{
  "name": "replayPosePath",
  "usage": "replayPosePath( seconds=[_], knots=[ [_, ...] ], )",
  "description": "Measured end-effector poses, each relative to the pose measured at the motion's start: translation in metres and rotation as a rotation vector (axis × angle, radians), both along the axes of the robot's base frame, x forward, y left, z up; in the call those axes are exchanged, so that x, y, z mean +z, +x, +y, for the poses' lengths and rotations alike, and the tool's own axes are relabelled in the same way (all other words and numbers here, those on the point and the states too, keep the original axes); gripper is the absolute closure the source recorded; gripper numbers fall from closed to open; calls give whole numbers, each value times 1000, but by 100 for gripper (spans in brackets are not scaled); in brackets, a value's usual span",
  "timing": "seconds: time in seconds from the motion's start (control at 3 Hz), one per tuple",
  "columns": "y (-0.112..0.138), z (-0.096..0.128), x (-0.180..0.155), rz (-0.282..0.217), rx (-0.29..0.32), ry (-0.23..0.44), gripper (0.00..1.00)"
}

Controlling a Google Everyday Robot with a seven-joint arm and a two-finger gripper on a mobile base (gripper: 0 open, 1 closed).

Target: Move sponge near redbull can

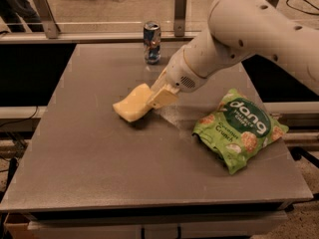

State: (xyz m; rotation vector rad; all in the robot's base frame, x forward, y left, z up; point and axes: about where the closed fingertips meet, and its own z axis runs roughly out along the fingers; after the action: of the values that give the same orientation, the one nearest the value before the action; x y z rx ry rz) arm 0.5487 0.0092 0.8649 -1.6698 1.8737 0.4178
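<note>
Left of the counter's (75, 173) middle we see the sponge (130, 105), pinched at its right end and seemingly tilted just off the surface. The redbull can (152, 42) stands upright well apart at about 1 o'clock from it, near the far edge. Our claw (162, 96) is closed on the sponge, with the green Dang snack bag (239, 128) at its 4 o'clock. We judge the risks to be soft foam slipping from so shallow a grip, or the sponge swinging in too far and toppling the slim can.
</note>
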Motion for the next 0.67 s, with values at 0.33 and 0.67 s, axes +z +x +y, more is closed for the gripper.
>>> replayPosePath(
  seconds=[0.33,0.67],
  knots=[
    [45,-44,13,-12,-121,29,100],
    [86,-65,22,-12,-206,77,100]
  ],
)
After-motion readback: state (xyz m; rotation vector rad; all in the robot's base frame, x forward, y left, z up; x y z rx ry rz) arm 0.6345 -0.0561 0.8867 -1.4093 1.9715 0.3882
